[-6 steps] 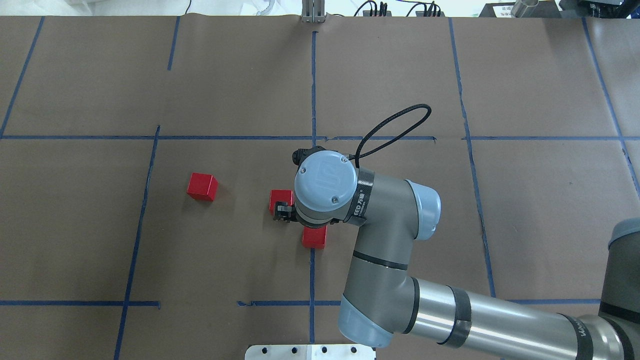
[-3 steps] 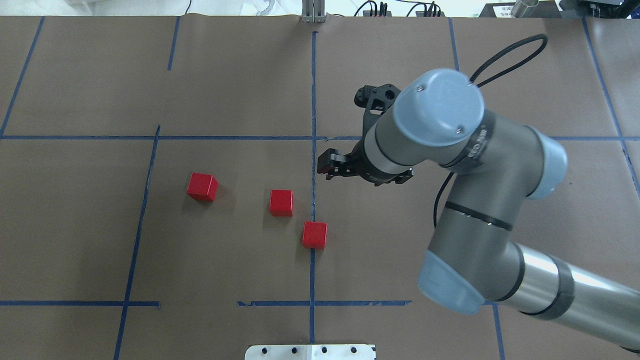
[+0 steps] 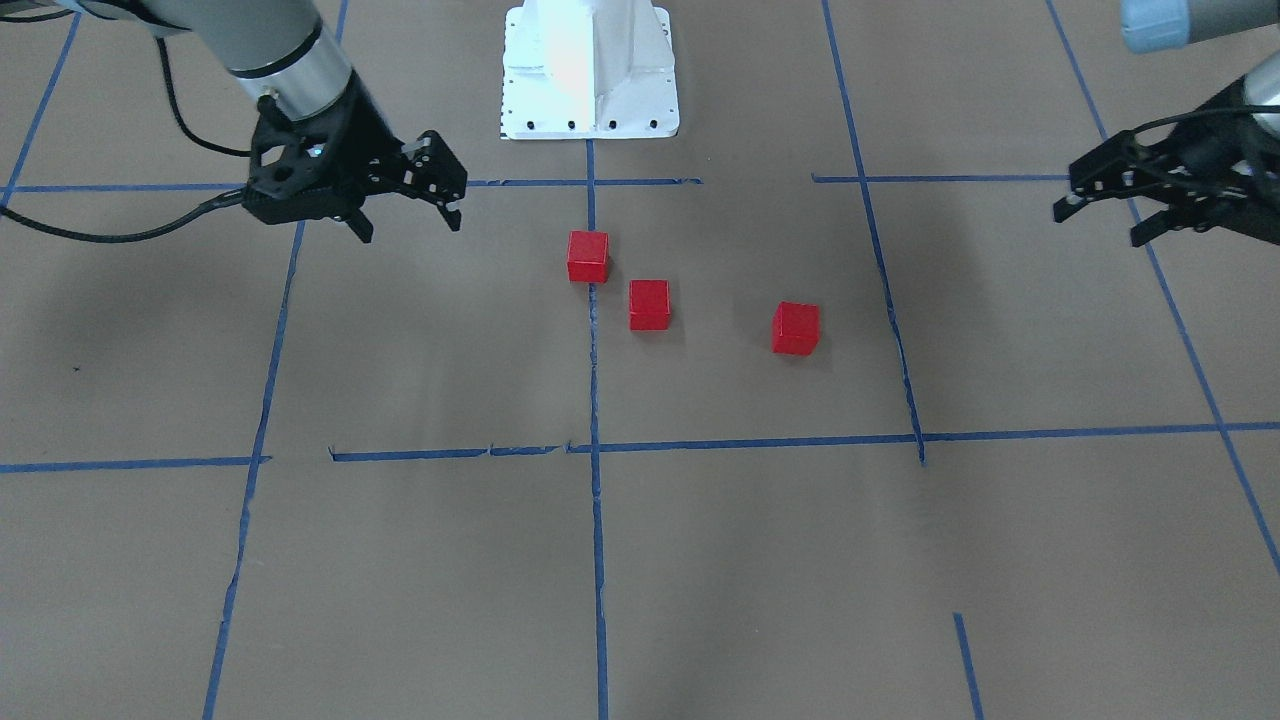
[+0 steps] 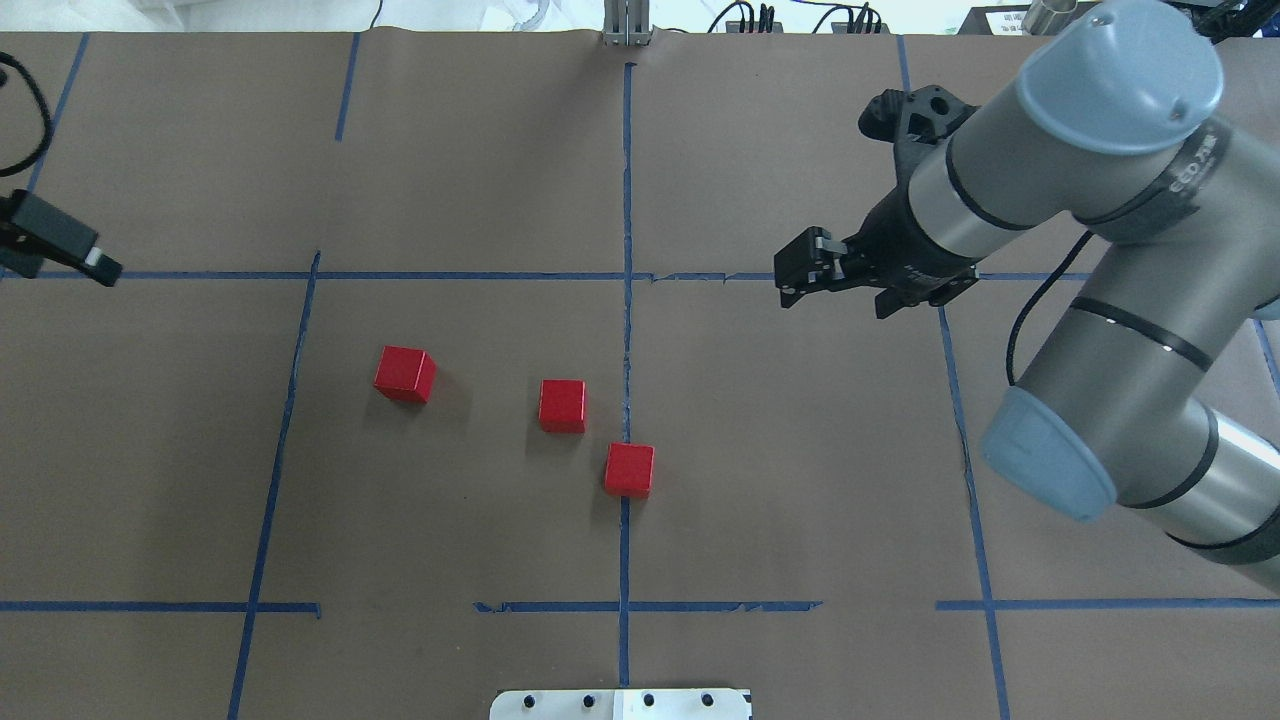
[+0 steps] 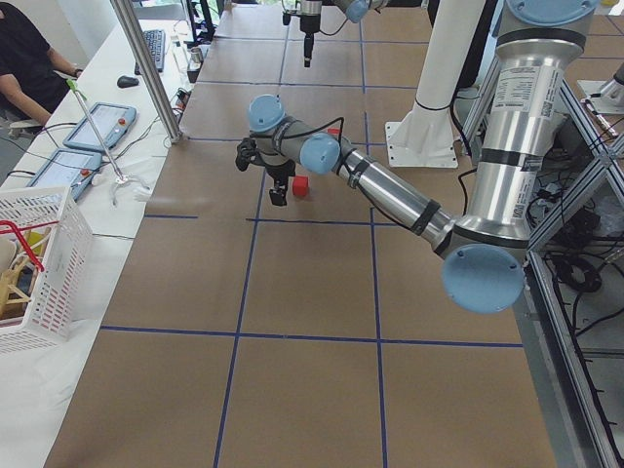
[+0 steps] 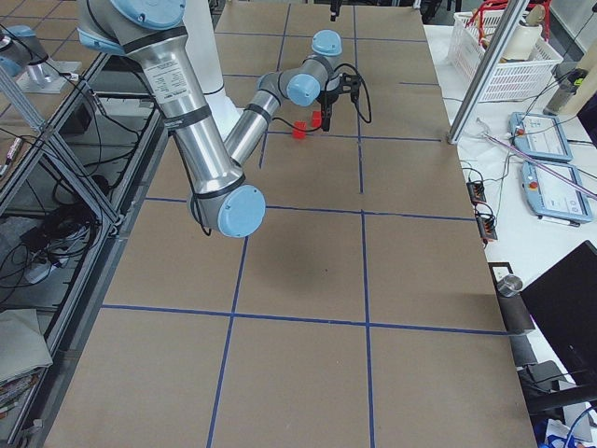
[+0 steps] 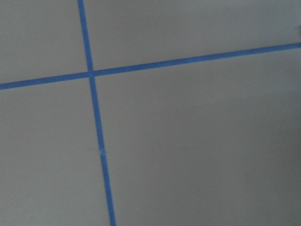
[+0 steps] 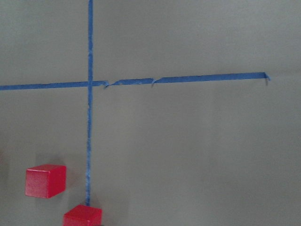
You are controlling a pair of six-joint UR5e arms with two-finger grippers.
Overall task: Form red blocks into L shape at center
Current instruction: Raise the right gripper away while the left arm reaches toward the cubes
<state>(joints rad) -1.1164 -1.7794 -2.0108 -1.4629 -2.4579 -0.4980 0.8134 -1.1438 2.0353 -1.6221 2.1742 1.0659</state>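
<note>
Three red blocks lie apart on the brown paper in the center cell (image 4: 700, 400). One (image 4: 629, 470) sits on the vertical blue tape line (image 4: 625, 340), one (image 4: 562, 405) lies just left of it, and one (image 4: 405, 374) lies further left. The front view shows the same blocks (image 3: 588, 256), (image 3: 649, 304), (image 3: 796, 328). My right gripper (image 4: 835, 298) (image 3: 410, 228) is open, empty and raised at the cell's far right corner. My left gripper (image 3: 1100, 225) is open and empty outside the cell; one of its fingers (image 4: 70, 250) shows at the overhead view's left edge. The right wrist view shows two blocks (image 8: 45, 181) (image 8: 83, 215).
Blue tape lines divide the paper into grid cells. The white robot base (image 3: 588, 70) stands at the near edge. A cable (image 3: 120, 235) loops from my right wrist. The left wrist view shows only paper and a tape crossing (image 7: 91, 74).
My right gripper was down at the middle block one second ago; it has risen and drawn back to the far right. The blocks have not moved. My left gripper has come into the overhead view.
</note>
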